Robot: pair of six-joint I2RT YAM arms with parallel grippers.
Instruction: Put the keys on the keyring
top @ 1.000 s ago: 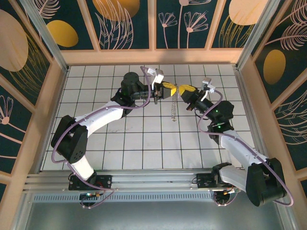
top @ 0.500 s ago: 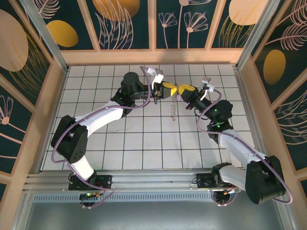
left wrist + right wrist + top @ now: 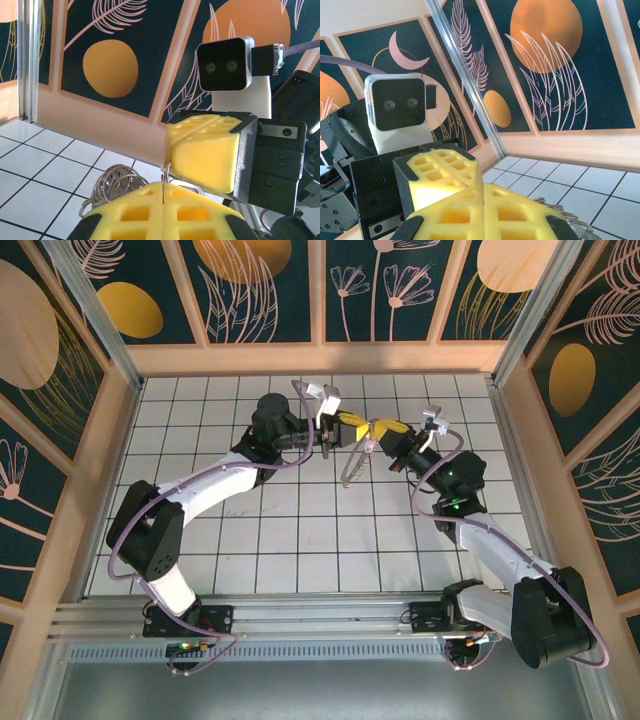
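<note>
High over the far middle of the floor my two grippers meet tip to tip. My left gripper (image 3: 357,426) (image 3: 164,194) is shut on a thin wire loop of the keyring (image 3: 168,172). The rest of the keyring, a bunch of coiled rings (image 3: 113,182) (image 3: 561,206), hangs below as a slanted strand (image 3: 352,468). My right gripper (image 3: 379,427) (image 3: 483,206) is shut, its pads pressed against that same loop. A small flat metal piece (image 3: 196,189) under its pads looks like the key, mostly hidden by foam.
The white tiled floor (image 3: 300,530) is fenced by wooden walls with dark painted panels (image 3: 265,290). The back wall is close behind the grippers. Lilac cables (image 3: 430,475) loop beside both arms.
The hanging strand of the keyring has swung from straight down to slanting left. Both grippers stay shut and have barely moved.
</note>
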